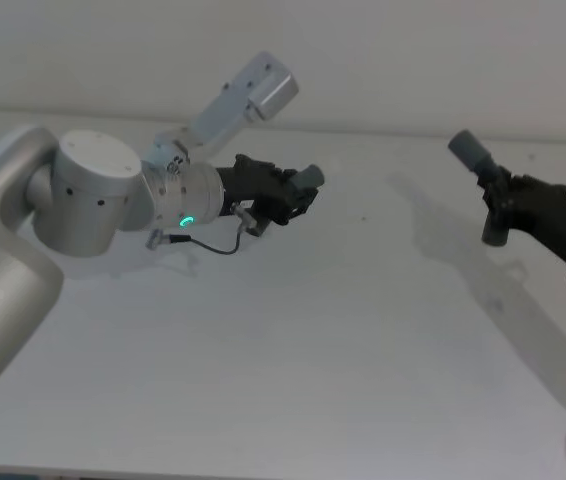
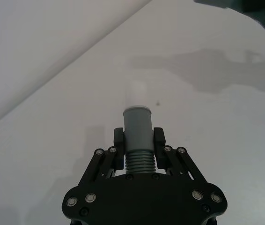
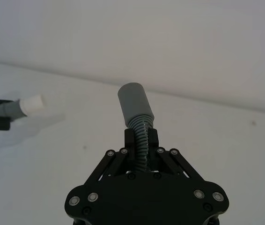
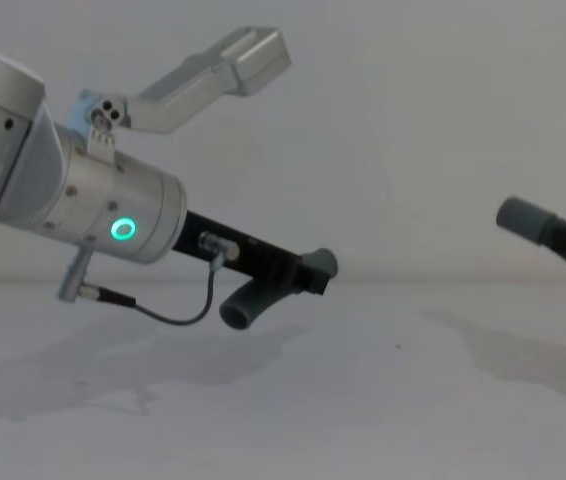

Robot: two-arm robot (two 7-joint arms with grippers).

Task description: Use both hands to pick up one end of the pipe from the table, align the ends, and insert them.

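Risking a jam: left gripper (image 2: 138, 140) clamped on stub piece (image 2: 137, 123), right gripper (image 3: 141, 140) clamped on cuff piece (image 3: 132, 101); ends angled, flexible ribs may buckle.

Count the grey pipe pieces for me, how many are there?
2. The first pipe piece is in the left gripper, above the table at left. The second pipe piece is in the right gripper, on the right. None seems hidden.

Bench (image 1: 293, 360): white, matt, smooth. Left hand (image 2: 138, 138), right hand (image 3: 142, 139): black matt plastic, shiny metal screw heads (image 2: 197, 194). Left pipe piece (image 2: 139, 161), right pipe piece (image 3: 139, 127): dull grey plastic, ribbed bodies, smooth cuffs (image 2: 137, 123); white stub (image 3: 32, 104) smooth. Left arm (image 4: 93, 205): satin silver metal.
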